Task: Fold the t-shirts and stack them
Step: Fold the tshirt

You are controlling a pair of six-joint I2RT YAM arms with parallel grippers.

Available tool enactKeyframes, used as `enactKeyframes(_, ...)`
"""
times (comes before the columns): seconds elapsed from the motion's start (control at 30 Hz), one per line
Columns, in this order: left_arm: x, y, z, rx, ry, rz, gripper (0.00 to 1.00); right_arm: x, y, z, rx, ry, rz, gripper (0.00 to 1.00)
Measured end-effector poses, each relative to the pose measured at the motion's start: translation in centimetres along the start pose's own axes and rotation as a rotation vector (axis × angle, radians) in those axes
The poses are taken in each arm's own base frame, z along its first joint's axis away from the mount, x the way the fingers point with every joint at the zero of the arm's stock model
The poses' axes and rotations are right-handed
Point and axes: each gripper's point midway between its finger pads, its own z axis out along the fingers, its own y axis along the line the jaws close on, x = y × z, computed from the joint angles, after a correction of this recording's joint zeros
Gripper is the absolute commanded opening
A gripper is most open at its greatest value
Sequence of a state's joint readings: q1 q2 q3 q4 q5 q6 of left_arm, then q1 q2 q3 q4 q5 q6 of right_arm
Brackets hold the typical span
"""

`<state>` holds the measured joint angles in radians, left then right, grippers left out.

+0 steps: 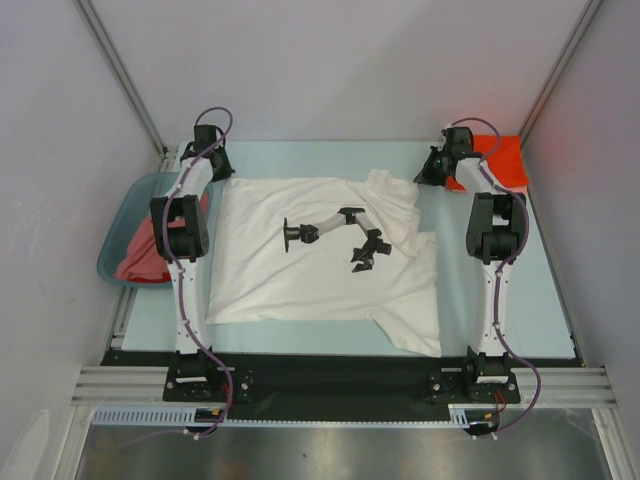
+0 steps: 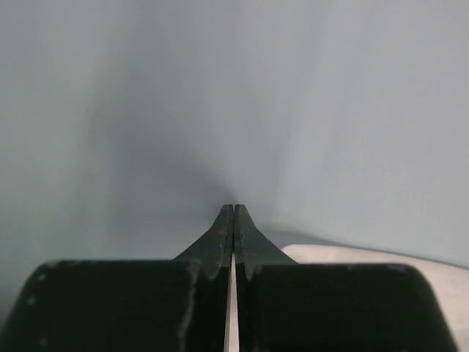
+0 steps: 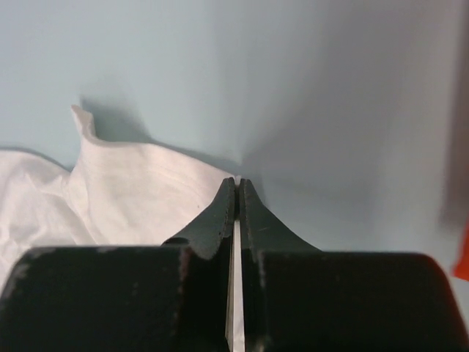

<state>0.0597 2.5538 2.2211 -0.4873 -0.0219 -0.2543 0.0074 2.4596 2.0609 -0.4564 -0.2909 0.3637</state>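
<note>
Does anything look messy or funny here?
Yes. The white t-shirt is not lying flat. Its right side, up by the collar, is bunched into wrinkles, and a flap at its near right corner sticks out crookedly. A red t-shirt also lies crumpled in the basin, not folded.

The left arm (image 1: 182,225) and the right arm (image 1: 495,228) are both stretching forward from their bases, elbows raised, wrists tipping downward. The left gripper (image 2: 234,209) is pressing its 2 fingers together; the right gripper (image 3: 238,182) is doing likewise.
</note>
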Motion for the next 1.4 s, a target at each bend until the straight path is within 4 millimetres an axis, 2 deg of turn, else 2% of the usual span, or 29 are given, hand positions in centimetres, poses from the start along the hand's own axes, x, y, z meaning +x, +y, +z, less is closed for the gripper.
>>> enactKeyframes(0.13,-0.3,-0.2,-0.1,0.008,-0.009,0.0,0.0,-3.8,-1.3,-0.8,0.0,-0.109,0.03,0.0)
enactKeyframes(0.3,-1.3,-0.8,-1.0,0.036,-0.045,0.001,0.0,-9.0,-1.1,-2.6,-0.043,-0.263,0.012,0.0)
enactKeyframes(0.47,-3.8,-1.8,-2.3,0.069,-0.119,0.0,0.0,-12.1,1.3,-3.9,-0.128,-0.354,-0.01,0.0)
enactKeyframes(0.53,-4.5,-2.0,-2.5,0.075,-0.14,-0.003,0.0,-13.2,2.6,-4.6,-0.169,-0.377,-0.014,0.0)
enactKeyframes(0.7,-5.2,-2.2,-2.6,0.082,-0.166,-0.015,0.0,-17.3,6.2,-6.7,-0.315,-0.495,-0.029,0.0)
enactKeyframes(0.8,-5.6,-2.3,-2.6,0.088,-0.182,-0.027,0.01,-18.3,7.0,-6.8,-0.378,-0.527,-0.007,0.0)
enactKeyframes(0.9,-5.9,-2.3,-2.6,0.091,-0.191,-0.038,0.0,-18.6,6.9,-6.0,-0.421,-0.534,0.027,0.0)
enactKeyframes(1.17,-6.0,-2.4,-2.6,0.094,-0.194,-0.055,0.0,-16.9,5.3,-3.0,-0.442,-0.478,0.107,0.0)
enactKeyframes(1.4,-6.0,-2.3,-2.6,0.095,-0.194,-0.061,0.0,-16.8,5.4,-3.0,-0.459,-0.463,0.137,0.0)
